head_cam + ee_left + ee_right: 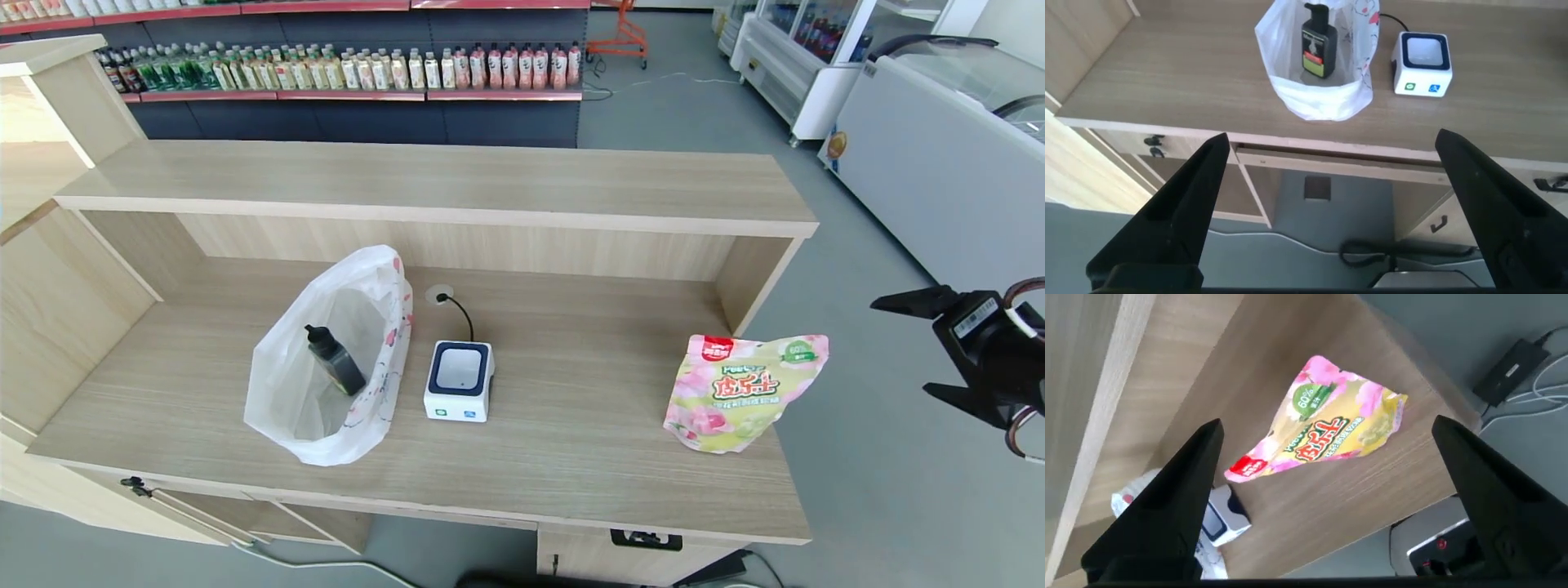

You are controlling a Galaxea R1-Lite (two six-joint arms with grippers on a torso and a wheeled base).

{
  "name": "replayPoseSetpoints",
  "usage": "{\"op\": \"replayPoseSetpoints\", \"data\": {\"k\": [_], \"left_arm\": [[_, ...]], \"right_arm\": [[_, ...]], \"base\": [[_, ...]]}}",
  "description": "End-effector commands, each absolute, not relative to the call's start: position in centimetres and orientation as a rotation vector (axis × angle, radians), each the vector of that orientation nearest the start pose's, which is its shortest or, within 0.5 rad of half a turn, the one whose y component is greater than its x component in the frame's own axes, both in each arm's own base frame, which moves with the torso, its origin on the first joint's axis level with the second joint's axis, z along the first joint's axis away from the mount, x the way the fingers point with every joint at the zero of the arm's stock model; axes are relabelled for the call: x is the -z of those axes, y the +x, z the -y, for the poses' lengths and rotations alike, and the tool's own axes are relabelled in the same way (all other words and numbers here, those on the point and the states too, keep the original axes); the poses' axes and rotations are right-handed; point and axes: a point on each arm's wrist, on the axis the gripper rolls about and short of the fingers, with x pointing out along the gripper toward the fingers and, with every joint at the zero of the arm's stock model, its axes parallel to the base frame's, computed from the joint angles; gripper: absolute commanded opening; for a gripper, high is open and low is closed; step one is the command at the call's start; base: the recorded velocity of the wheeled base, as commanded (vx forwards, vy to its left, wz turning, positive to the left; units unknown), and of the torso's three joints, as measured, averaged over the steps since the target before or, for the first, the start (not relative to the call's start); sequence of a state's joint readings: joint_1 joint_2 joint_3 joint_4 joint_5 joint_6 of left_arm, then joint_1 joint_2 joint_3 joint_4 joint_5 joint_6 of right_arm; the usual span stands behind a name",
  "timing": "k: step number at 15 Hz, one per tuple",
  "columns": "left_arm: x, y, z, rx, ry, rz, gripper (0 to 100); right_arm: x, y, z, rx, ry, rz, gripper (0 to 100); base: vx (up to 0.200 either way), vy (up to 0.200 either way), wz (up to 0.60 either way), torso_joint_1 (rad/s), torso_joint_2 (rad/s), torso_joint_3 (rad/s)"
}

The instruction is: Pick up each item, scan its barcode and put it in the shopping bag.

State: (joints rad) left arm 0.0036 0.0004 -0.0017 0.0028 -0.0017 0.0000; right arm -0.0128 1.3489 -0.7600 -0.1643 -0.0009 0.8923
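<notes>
A white plastic shopping bag (331, 359) (1315, 86) stands open on the left of the wooden counter, with a black pump bottle (335, 360) (1318, 42) upright inside it. The white barcode scanner (459, 380) (1423, 64) (1221, 518) sits just right of the bag. A pink and green snack pouch (741, 388) (1319, 430) stands upright near the counter's right edge. My right gripper (918, 343) (1327, 506) hangs open off the counter's right side, beside and above the pouch. My left gripper (1331, 216) is open, held raised in front of the counter.
The counter (571, 425) has a raised back ledge (441, 184) and side walls. A cable (461, 314) runs from the scanner to a hole in the counter. Shelves of bottles (343, 69) and freezers (939, 147) stand beyond.
</notes>
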Motion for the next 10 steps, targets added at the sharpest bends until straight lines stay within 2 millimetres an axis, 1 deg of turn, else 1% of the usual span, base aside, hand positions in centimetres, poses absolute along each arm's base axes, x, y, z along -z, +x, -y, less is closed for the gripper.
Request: {"op": "replayPoseSetpoints", "data": {"k": [1, 3, 5, 7, 8, 9, 10], "left_arm": [[-7.6, -2.3, 0.0, -0.002, 0.000, -0.002, 100], [-7.6, -2.3, 0.0, -0.002, 0.000, -0.002, 100], [-7.6, -2.3, 0.0, -0.002, 0.000, -0.002, 100], [-7.6, -2.3, 0.0, -0.002, 0.000, -0.002, 100], [-7.6, -2.3, 0.0, -0.002, 0.000, -0.002, 100], [-7.6, -2.3, 0.0, -0.002, 0.000, -0.002, 100], [-7.6, -2.3, 0.0, -0.002, 0.000, -0.002, 100]], "right_arm": [[-21.2, 22.4, 0.0, 0.212, 0.914, -0.408, 100], [-20.6, 23.9, -0.1, 0.238, 0.978, -0.436, 100], [-19.2, 25.4, -0.1, 0.281, 1.005, -0.481, 100], [-18.7, 26.7, -0.2, 0.322, 1.042, -0.484, 100], [-18.6, 27.5, -0.5, 0.326, 1.072, -0.488, 100], [-18.4, 27.8, -0.7, 0.326, 1.077, -0.494, 100], [-17.8, 29.1, -1.4, 0.341, 1.100, -0.508, 100]], "base": [[0.000, 0.000, 0.00, 0.000, 0.00, 0.000], [0.000, 0.000, 0.00, 0.000, 0.00, 0.000], [0.000, 0.000, 0.00, 0.000, 0.00, 0.000], [0.000, 0.000, 0.00, 0.000, 0.00, 0.000], [0.000, 0.000, 0.00, 0.000, 0.00, 0.000], [0.000, 0.000, 0.00, 0.000, 0.00, 0.000], [0.000, 0.000, 0.00, 0.000, 0.00, 0.000]]}}
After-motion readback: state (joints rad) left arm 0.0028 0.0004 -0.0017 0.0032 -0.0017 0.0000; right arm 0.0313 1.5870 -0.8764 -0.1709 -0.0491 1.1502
